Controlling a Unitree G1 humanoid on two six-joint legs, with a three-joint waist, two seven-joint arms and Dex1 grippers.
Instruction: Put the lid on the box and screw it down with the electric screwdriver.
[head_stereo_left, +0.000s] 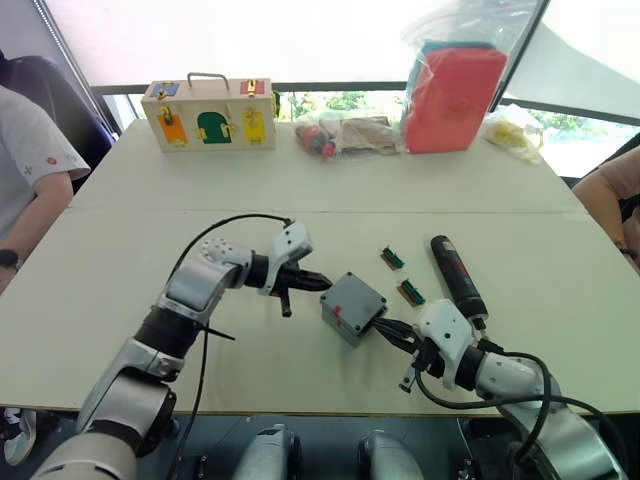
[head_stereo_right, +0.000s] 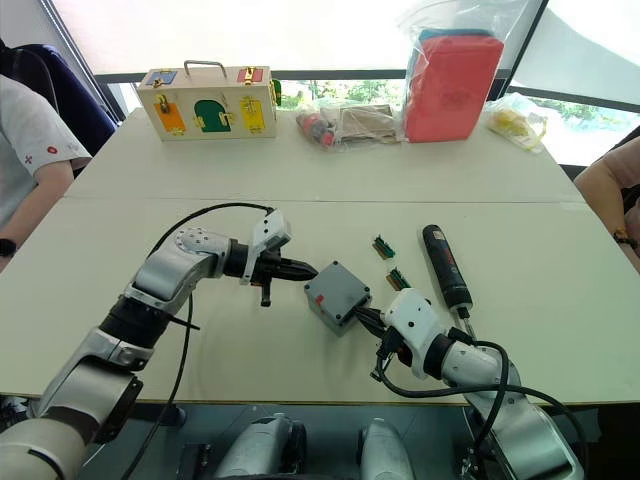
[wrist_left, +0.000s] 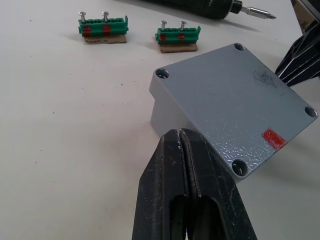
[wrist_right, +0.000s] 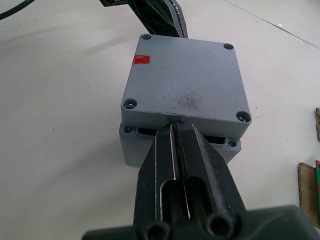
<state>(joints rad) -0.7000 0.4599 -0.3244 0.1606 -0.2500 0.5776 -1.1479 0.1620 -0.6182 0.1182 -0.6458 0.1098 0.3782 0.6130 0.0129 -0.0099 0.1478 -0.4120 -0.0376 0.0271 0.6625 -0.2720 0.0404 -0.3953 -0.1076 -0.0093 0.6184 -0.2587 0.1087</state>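
At the far left edge of the left eye view sits a person in a white shirt (head_stereo_left: 25, 160), and in the upper left of the frame a wooden box with coloured latches (head_stereo_left: 209, 113) stands on the pale table (head_stereo_left: 120, 300). Left of centre, the left end effector (head_stereo_left: 318, 284) points at the grey lid (head_stereo_left: 352, 300), its black fingers clenched together with nothing between them; the left wrist view shows the tips closed just at the lid's near edge, though contact cannot be judged. That view also shows more clearly than the head views the lid's four corner screw holes, its red mark (wrist_left: 273, 139), and the screws standing in two green strips (wrist_left: 142, 34) on brown card. The right wrist view reveals the box (wrist_right: 131, 146) beneath the lid, with the lid sitting slightly offset so that the box's rim and corner holes peek out under the near edge. At lower centre, the right end effector (head_stereo_left: 397, 335) meets the lid's opposite side, fingers likewise pressed shut and empty, tips at the lid's edge. Right of centre, the electric screwdriver (head_stereo_left: 456, 276) lies flat on the table just beside the strips, untouched. In the upper right stand a red case in a clear bag (head_stereo_left: 452, 92) and a yellow bagged item (head_stereo_left: 513, 132), with an arm of a second person (head_stereo_left: 610, 190) at the right edge.
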